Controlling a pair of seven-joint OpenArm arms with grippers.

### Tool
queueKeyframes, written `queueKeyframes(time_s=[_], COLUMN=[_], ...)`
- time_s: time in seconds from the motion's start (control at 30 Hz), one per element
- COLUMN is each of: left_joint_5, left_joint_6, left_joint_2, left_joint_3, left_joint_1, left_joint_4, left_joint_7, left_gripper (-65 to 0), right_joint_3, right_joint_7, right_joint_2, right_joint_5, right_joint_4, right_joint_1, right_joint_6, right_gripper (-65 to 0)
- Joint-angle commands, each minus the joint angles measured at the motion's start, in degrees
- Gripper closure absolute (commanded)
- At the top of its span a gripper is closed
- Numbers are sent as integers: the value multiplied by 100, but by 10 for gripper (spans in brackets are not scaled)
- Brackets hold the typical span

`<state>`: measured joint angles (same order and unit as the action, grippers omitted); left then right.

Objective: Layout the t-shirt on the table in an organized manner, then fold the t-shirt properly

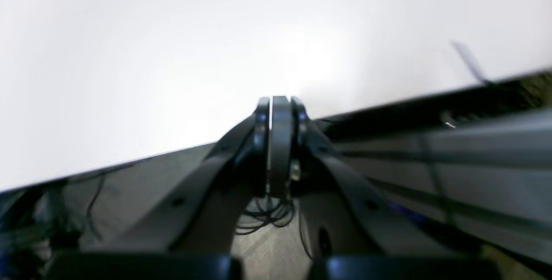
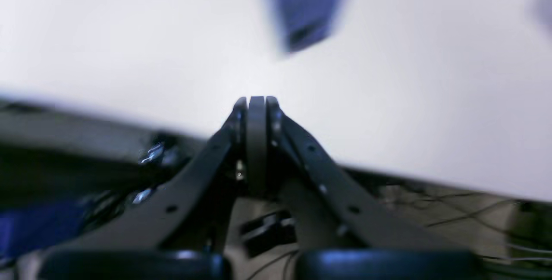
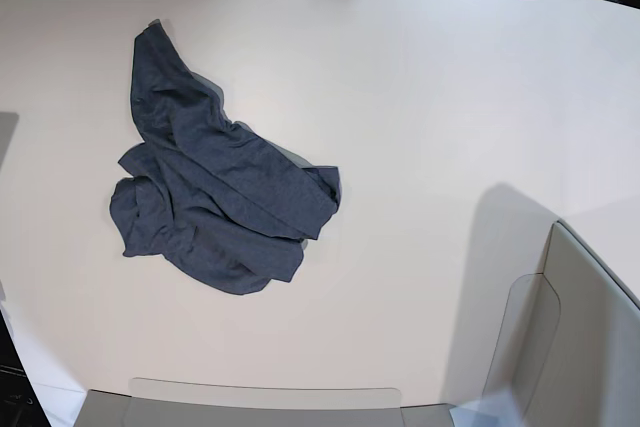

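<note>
Base cam: shirt [image 3: 210, 202] crumpled in a heap on the table [image 3: 420, 127], both gripper tips just in shot at the top edge. Wrist cams: left gripper [image 1: 280, 103] & right gripper [image 2: 256, 102] both clenched on nothing, table beyond the fingertips, blurry blue bit past the right ones.

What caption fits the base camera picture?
Crumpled navy t-shirt heaped on the left of the white table, not yet laid flat.

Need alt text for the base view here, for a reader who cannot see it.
A dark navy t-shirt lies crumpled in a heap on the left half of a large off-white table, not yet spread out. A grey-beige bin wall stands at the lower right corner; the tips of both arms just appear at the top edge of this view.
</note>
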<state>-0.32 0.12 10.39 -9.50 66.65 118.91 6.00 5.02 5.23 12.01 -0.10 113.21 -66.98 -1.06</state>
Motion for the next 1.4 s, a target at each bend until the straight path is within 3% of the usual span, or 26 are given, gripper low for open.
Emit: queueKeyframes(time_s=[0.0,0.17,0.27,0.5,0.67,0.8,0.97,1.27,1.37], left_joint_5=[19,54,54,62,62,27,27,19,19], left_joint_6=[10,10,10,10,1,1,1,1,-333], left_joint_2=[46,161,161,161,240,504,662,653,662], left_joint_3=[-127,-523,-664,-839,-1103,-1340,-1683,-2413,-2431], left_joint_1=[-32,-410,-753,-1509,-2019,-2388,-3100,-4340,-4489], left_joint_4=[96,96,96,96,96,96,96,96,96], left_joint_7=[-121,-121,-94,-51,565,881,1365,2517,2613], left_gripper=[0,0,0,-1,-102,-181,-192,-192,-192], right_joint_3=[30,39,39,74,101,479,1217,2193,2298], right_joint_7=[158,123,-291,-589,-581,-589,-589,-589,-589], right_joint_2=[-98,-414,-581,-652,-652,-740,-748,-423,-414], right_joint_5=[14,-3,5,23,32,296,1087,1887,1913], right_joint_4=[218,393,402,402,411,411,411,393,393], right_joint_1=[12,417,716,1199,1498,1691,1762,1753,1753], right_joint_6=[40,40,40,40,40,40,40,84,84], right_gripper=[-1,-2,-2,-3,-7,-106,-274,-275,-275])
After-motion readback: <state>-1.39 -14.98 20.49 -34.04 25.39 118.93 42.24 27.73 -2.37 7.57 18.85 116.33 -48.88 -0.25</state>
